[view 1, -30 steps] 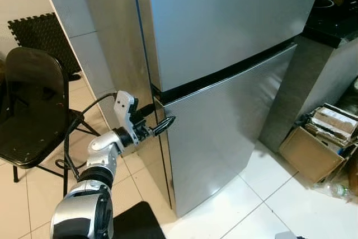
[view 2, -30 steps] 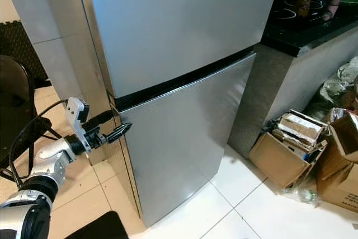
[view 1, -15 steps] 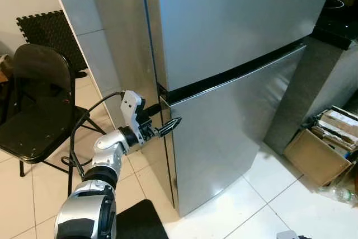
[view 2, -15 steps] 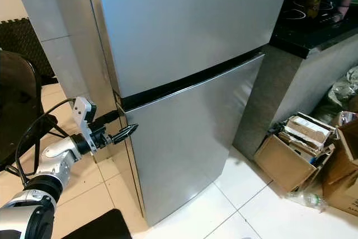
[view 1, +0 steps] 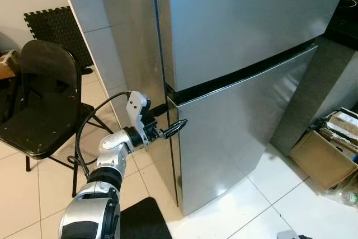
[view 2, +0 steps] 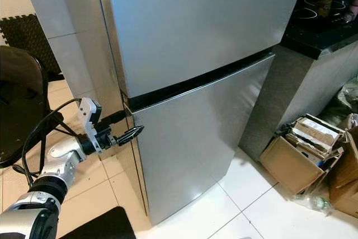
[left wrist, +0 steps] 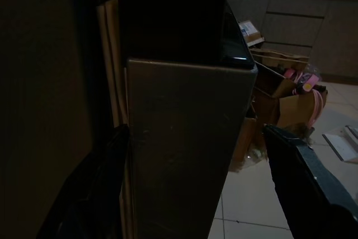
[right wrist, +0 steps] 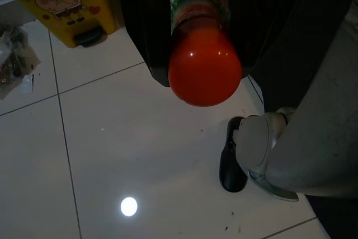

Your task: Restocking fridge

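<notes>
The camera has been swinging slightly to the robot's left over the last second, so the fridge (view 1: 240, 82) and the black chair (view 1: 42, 104) are sitting further right in the head views; against the fridge itself, the left gripper (view 1: 178, 127) is hardly shifting at all. It is hovering at the left edge of the lower door (view 2: 196, 144), just under the dark gap (view 2: 201, 82) between the two doors. In the left wrist view its fingers (left wrist: 305, 180) are standing wide apart, straddling the door's edge with one on the front side and one on the flank, apparently not yet pressing on it.

The door edge is running upright, straight in front of that gripper, so the coming pull looks like a grip on this edge followed by a swing outward. The left arm is clearly the nearer one. The white tiled floor (view 1: 263, 194) in front of the fridge is giving room for the swing, though the cardboard boxes (view 2: 305, 152) by the dark worktop (view 2: 321, 29) are crowding the far side.

The right gripper is hanging low over the floor, holding a red-capped bottle (right wrist: 204, 65) between its fingers, waiting to go inside.
</notes>
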`<state>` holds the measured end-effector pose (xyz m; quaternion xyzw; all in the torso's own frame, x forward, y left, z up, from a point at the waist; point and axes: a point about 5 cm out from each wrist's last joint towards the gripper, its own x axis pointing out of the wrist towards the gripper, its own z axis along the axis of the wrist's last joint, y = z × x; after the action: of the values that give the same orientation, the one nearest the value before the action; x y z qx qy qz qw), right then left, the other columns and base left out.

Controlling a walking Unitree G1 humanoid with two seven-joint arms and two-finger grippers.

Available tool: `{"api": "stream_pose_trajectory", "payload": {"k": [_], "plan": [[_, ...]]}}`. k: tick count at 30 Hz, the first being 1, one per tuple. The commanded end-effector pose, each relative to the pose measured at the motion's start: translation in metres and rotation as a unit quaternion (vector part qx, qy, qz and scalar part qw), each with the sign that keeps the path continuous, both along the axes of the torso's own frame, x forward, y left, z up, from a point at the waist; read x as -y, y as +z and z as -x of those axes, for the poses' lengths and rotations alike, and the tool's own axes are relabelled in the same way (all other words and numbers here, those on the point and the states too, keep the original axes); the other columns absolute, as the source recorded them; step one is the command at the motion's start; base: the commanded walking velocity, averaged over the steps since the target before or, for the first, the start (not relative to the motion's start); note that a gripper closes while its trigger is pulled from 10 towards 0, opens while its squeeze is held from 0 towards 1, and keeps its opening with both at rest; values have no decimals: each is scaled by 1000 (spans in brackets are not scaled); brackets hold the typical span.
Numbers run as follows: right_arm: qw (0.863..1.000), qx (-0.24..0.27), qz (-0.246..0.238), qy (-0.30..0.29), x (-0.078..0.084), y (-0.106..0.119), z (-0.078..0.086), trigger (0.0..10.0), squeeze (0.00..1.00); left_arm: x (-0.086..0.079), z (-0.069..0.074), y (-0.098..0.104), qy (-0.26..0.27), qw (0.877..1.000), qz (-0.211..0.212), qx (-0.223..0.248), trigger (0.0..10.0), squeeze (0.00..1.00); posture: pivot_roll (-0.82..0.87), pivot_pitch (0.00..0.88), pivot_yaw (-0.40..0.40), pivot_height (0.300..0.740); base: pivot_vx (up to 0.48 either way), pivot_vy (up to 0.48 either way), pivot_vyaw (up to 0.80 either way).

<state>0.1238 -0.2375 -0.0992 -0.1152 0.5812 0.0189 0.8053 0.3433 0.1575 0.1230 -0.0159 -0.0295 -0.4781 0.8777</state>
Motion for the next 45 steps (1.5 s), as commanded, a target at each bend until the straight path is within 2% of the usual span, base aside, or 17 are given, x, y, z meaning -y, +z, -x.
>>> {"api": "stream_pose_trajectory", "payload": {"k": [1, 8, 17, 23, 25, 26, 30, 33, 35, 39, 40, 41, 45], "plan": [[1000, 0, -1, -1, 0, 0, 0, 10000, 0, 28, 10, -12, -89, 996, -8, -20, 10000, 0, -38, 0, -10, 740, 0, 0, 0], [1000, 1, 0, 0, 1, 0, 0, 10000, 0, 34, 17, -14, -129, 991, -5, -22, 10000, 0, -38, 0, -11, 740, 0, 0, 0], [1000, 0, 0, 1, 1, 0, 0, 10000, 0, 35, 18, -17, -127, 991, -5, -27, 10000, 0, -39, 0, -10, 740, 0, 0, 0], [1000, -1, 0, 3, 1, 0, -1, 10000, 0, 37, 26, -19, -173, 984, 13, -48, 10000, 0, -39, 0, -8, 740, 0, 0, 0], [1000, -1, 0, 5, 0, 0, -1, 10000, 0, 33, 37, -30, -215, 973, 3, -81, 10000, 0, -39, 0, -6, 740, 0, 0, 0], [1000, -2, 0, 5, 0, 0, -1, 10000, 0, 28, 44, -41, -228, 968, -15, -108, 10000, 0, -39, 0, -6, 740, 0, 0, 0], [1000, -1, 0, 6, 0, 0, -1, 10000, 0, 19, 52, -53, -232, 962, -31, -141, 10000, 0, -36, 0, -8, 740, 0, 0, 0], [1000, -2, 1, 8, 0, 1, -2, 10000, 0, 5, 70, -71, -258, 945, -59, -194, 10000, 0, -34, 0, -10, 740, 0, 0, 0], [1000, -2, 1, 8, 0, 1, -2, 10000, 0, 2, 74, -75, -260, 941, -66, -205, 10000, 0, -34, 0, -10, 740, 0, 0, 0], [1000, -2, 1, 8, 1, 1, -2, 10000, 0, -2, 76, -80, -248, 942, -76, -215, 10000, 0, -33, 0, -12, 740, 0, 0, 0], [1000, -2, 2, 9, 1, 1, -1, 10000, 0, -7, 80, -87, -230, 941, -84, -233, 10000, 0, -33, 0, -13, 740, 0, 0, 0], [1000, -3, 2, 9, 2, 1, -1, 10000, 0, -16, 87, -102, -183, 942, -108, -261, 10000, 0, -33, 0, -13, 740, 0, 0, 0], [1000, -4, 2, 9, 2, 1, 0, 10000, 0, -21, 90, -110, -147, 942, -124, -276, 10000, 0, -34, 0, -14, 740, 0, 0, 0]]}}
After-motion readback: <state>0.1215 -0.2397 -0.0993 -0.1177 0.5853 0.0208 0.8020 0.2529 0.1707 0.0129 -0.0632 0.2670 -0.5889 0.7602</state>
